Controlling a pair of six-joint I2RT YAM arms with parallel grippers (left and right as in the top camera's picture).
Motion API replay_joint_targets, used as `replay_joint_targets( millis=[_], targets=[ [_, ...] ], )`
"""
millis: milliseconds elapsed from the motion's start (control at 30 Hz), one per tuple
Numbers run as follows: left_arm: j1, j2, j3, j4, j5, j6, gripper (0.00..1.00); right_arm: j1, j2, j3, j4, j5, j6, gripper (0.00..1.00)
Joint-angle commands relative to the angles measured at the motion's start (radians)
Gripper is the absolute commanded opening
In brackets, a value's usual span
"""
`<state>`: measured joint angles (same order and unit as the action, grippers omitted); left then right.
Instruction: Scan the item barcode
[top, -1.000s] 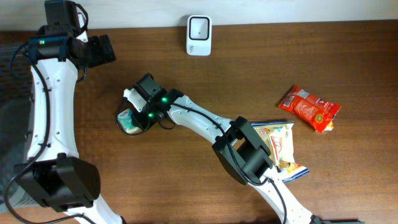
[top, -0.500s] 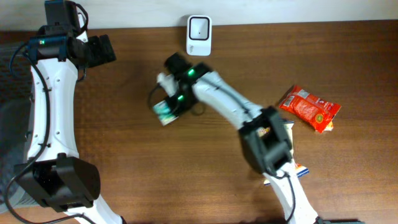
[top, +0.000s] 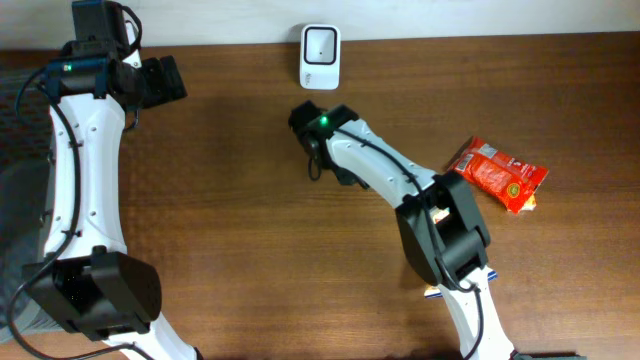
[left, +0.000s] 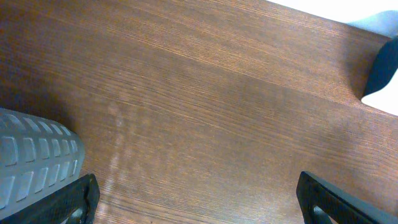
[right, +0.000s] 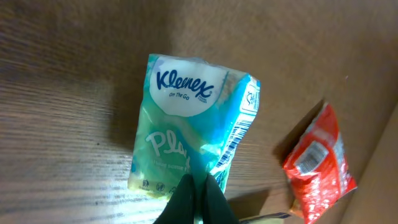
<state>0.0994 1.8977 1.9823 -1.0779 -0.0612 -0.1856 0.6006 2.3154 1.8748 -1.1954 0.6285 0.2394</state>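
Presenting step: right gripper (right: 198, 186) clamped on tissue pack (right: 186, 118), near scanner (top: 320, 55) at top centre. Left gripper (left: 196, 196) wide open, empty. Next, likely: turn barcode (right: 231, 144) toward scanner

Tissue pack (right: 188, 118) in right pincer (right: 198, 188)

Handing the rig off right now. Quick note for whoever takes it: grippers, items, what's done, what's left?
Left gripper: open, empty, at the table's far left.
Right gripper: fingers shut on the tissue pack, just in front of the scanner.
Red pack: on the table, right side.
Done: tissue pack in hand, at the scanner.
Left: face its barcode to the scanner; no sign yet of a read.
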Motion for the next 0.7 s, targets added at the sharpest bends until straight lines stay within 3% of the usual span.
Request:
replay_joint_targets(
  millis=[0,133,233,333,500,667],
  targets=[
    [0.002,0.008,0.018,-0.002,-0.011,-0.012,0.99,0.039,-0.002,-0.019,0.023,-0.051,0.058,0.04],
    [0.002,0.008,0.018,-0.002,-0.011,-0.012,0.99,0.11,0.003,-0.069,0.062,-0.094,0.016,0.08],
    [0.002,0.008,0.018,-0.002,-0.011,-0.012,0.99,0.154,0.003,-0.072,0.066,-0.096,0.0,0.32],
    [0.002,0.008,0.018,-0.002,-0.011,-0.012,0.99,0.198,0.002,-0.044,0.066,-0.139,-0.049,0.47],
    [0.002,0.008,0.018,-0.002,-0.011,-0.012,0.99,0.161,-0.054,0.062,0.055,-0.282,-0.122,0.54],
    [0.002,0.008,0.018,-0.002,-0.011,-0.012,0.99,-0.051,-0.112,0.142,0.023,-0.592,-0.457,0.6]
  ],
)
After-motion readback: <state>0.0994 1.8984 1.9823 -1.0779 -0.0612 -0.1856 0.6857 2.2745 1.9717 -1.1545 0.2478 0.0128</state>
